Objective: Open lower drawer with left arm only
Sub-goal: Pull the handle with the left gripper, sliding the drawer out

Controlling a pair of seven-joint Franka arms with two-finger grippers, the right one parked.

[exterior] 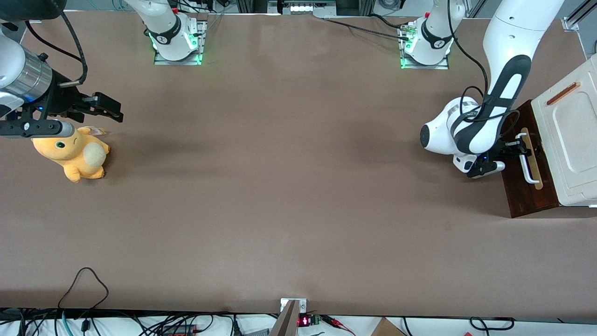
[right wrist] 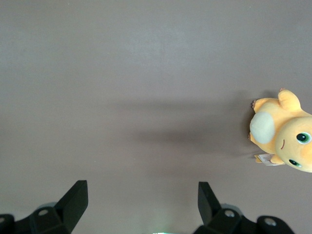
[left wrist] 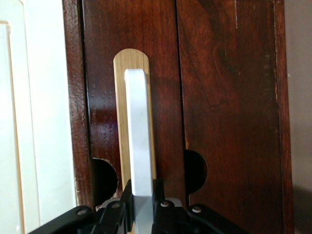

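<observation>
The step in hand looks like the grasp on the handle, with the pull yet to come. In the left wrist view the end effector [left wrist: 142,207] has its two black fingers [left wrist: 127,202] pressed against either side of the white bar handle [left wrist: 138,146], clamped on it near one end. To do this well, I judge the pull should run straight out from the drawer front, level with the bench [exterior: 289,186], so the shallow drawer slides rather than racks in its frame. Since the grip sits near one end of the bar, a slow, even draw would lessen twisting. The smooth bar may slip, so the clamp should stay firm.

The handle is a flat, square-edged white bar with a satin sheen, standing on a pale wood strip [left wrist: 122,107] with a rounded end. Around it is dark reddish-brown wood, polished, with visible grain and two half-round cutouts by the fingers.

In the front view the lower drawer [exterior: 529,179] sits at the working arm's end of the bench, near the edge, its dark front showing below the white box-like top [exterior: 571,140], which is matte with rounded corners and a thin copper strip [exterior: 563,93]. It appears little or not at all drawn out. The left arm [exterior: 471,130] is glossy white with black panels, bent low to the handle.
</observation>
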